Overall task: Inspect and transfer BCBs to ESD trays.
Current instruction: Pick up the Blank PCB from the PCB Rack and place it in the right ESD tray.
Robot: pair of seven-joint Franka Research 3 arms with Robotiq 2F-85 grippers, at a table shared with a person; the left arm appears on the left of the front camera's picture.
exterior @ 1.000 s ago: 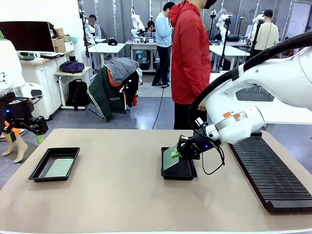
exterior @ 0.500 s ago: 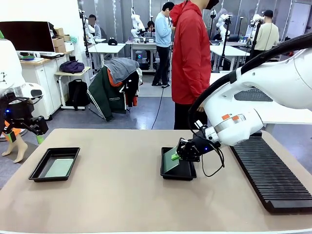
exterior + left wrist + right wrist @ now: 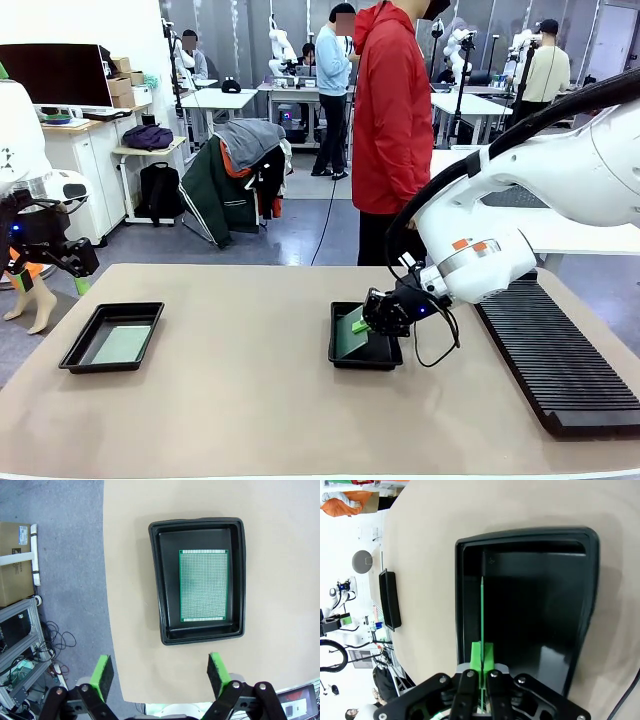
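Observation:
Two black ESD trays lie on the tan table. The left tray holds a flat pale green BCB; the left wrist view looks straight down on that tray and its board. My left gripper hovers open high above it, holding nothing. My right gripper is shut on a second BCB, tilted on edge inside the middle tray. In the right wrist view this board shows edge-on over the tray floor, with the gripper shut on it.
A long black ribbed rack lies along the table's right side. A person in a red jacket stands at the far edge. The left tray shows far off in the right wrist view.
My right gripper has sunk slightly with the board, bringing it lower into the middle tray. The left arm has not moved.

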